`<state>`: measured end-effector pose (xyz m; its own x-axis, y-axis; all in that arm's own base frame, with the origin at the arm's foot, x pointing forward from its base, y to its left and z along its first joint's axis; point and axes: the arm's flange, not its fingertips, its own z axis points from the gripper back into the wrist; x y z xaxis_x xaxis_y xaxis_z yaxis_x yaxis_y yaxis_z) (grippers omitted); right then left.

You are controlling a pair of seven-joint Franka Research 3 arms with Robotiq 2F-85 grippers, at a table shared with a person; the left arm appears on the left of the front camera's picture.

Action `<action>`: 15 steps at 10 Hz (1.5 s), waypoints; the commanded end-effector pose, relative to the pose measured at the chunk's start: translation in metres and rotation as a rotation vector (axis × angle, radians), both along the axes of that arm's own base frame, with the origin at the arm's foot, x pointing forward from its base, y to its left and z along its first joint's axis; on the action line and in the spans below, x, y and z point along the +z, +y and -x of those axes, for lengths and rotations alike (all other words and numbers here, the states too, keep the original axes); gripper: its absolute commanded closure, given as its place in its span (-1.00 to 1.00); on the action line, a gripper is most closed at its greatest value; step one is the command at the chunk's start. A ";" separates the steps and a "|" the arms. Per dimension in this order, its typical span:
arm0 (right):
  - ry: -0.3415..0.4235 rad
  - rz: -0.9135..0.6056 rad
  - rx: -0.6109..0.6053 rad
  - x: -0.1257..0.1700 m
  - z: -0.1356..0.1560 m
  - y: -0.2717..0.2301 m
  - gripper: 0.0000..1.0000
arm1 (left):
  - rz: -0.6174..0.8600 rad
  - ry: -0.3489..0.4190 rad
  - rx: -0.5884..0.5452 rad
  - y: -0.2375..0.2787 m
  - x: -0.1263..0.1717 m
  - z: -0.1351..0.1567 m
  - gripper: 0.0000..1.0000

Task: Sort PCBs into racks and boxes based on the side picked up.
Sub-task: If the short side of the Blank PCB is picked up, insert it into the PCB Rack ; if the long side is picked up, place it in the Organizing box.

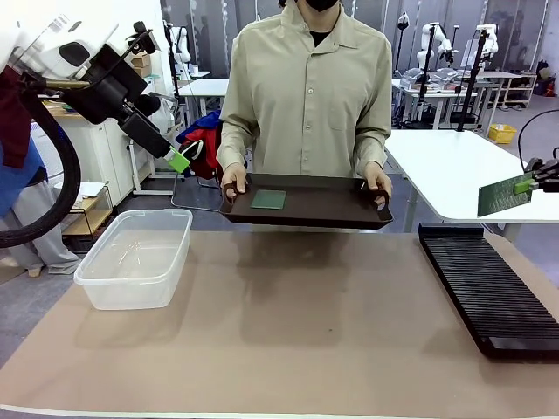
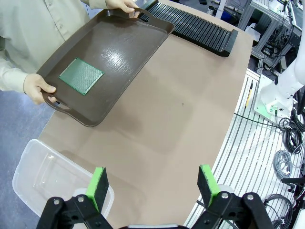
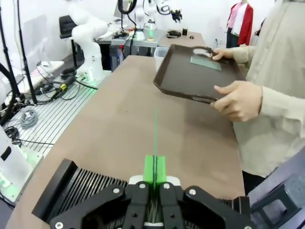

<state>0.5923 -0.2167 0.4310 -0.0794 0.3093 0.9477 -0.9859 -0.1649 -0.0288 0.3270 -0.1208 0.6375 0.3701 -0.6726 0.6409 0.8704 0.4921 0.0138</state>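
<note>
The right gripper [image 1: 529, 185] is closed tight on one PCB [image 1: 505, 195] and holds it by one end in the air above the black rack [image 1: 489, 288], without touching it. In the right wrist view this board shows as a thin green line that rises from the closed gripper, so it stands on its edge there. The left gripper [image 2: 153, 183] has its jaws wide apart and holds nothing. It hangs high near the clear box [image 1: 135, 257], which stands on the left part of the table [image 1: 288, 340]. The second PCB [image 1: 269, 199] lies flat, green side up, on the dark brown tray [image 1: 336, 209]. The person holds this tray with both hands [image 1: 233, 183] above the far edge of the table.
</note>
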 end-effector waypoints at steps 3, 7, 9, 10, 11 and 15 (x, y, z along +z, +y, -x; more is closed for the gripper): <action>0.026 -0.007 -0.084 -0.052 0.005 -0.003 0.96 | -0.002 -0.010 -0.001 0.000 -0.001 0.000 -1.00; 0.125 0.019 -0.109 -0.096 0.000 -0.001 0.96 | -0.002 -0.010 -0.001 0.000 -0.001 0.000 -1.00; 0.160 0.018 -0.126 -0.112 -0.002 0.001 0.96 | -0.002 -0.010 -0.001 0.000 -0.001 0.000 -1.00; 0.168 0.023 -0.132 -0.118 -0.004 0.003 0.96 | -0.002 -0.010 -0.001 0.000 -0.001 0.000 -1.00; 0.184 0.018 -0.134 -0.122 -0.005 0.004 0.96 | -0.002 -0.010 -0.001 0.000 -0.001 0.000 -1.00; 0.152 -0.002 -0.122 -0.123 -0.002 -0.002 0.96 | -0.002 -0.010 -0.001 0.000 -0.001 0.000 -1.00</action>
